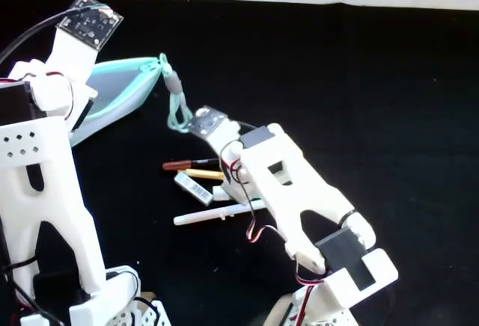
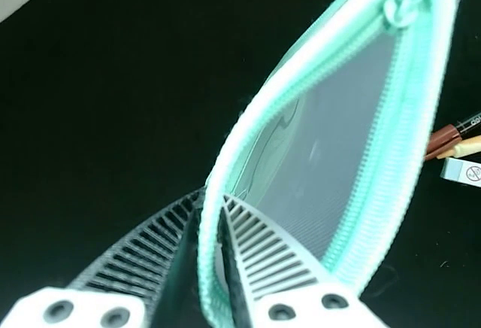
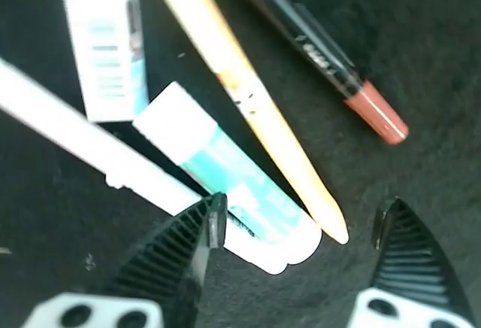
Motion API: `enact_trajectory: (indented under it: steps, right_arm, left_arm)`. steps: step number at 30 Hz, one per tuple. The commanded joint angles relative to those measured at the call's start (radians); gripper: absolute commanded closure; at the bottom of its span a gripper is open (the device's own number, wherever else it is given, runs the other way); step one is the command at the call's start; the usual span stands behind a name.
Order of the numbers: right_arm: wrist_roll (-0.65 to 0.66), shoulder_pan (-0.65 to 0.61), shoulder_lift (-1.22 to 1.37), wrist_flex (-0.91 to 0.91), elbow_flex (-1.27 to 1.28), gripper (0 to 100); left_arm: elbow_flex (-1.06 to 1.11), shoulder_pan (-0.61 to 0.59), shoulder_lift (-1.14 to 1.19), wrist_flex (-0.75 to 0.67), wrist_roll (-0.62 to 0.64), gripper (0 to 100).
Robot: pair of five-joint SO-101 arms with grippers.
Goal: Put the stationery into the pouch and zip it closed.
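Two jobs: left claw (image 2: 213,201) pinches the pouch (image 2: 331,140) to hold its mouth wide; right claw (image 3: 304,215) hangs spread apart above the pens (image 3: 248,95).

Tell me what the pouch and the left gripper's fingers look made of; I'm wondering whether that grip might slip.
Pouch: probably soft fabric or vinyl, a matte grey panel that bows without creasing; the mint zipper teeth look like moulded plastic. Left gripper fingers: rigid ribbed material, likely plastic, dull finish, clamped on the pouch's edge.
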Motion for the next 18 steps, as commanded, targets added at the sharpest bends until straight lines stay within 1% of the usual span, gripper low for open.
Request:
enact_trajectory:
  steps: [1, 6, 8, 12, 18]
  right_arm:
    - [0.100, -0.012, -0.012, -0.013, 0.002, 68.2]
    - [0.222, -0.013, -0.013, 0.012, 0.001, 68.2]
    - [0.253, -0.013, -0.007, -0.010, 0.001, 68.2]
    - [0.253, -0.022, -0.005, -0.061, 0.001, 68.3]
    - [0.252, -0.117, -0.002, -0.064, 0.001, 68.4]
  left_arm:
    - [-0.005, -0.010, -0.005, -0.020, -0.008, 99]
    - [-0.005, -0.010, -0.005, -0.017, -0.003, 99]
    - [-0.005, -0.010, -0.005, -0.017, -0.002, 99]
    - [-0.004, -0.010, -0.005, -0.017, -0.002, 99]
    - [-0.004, -0.010, -0.005, -0.017, 0.002, 99]
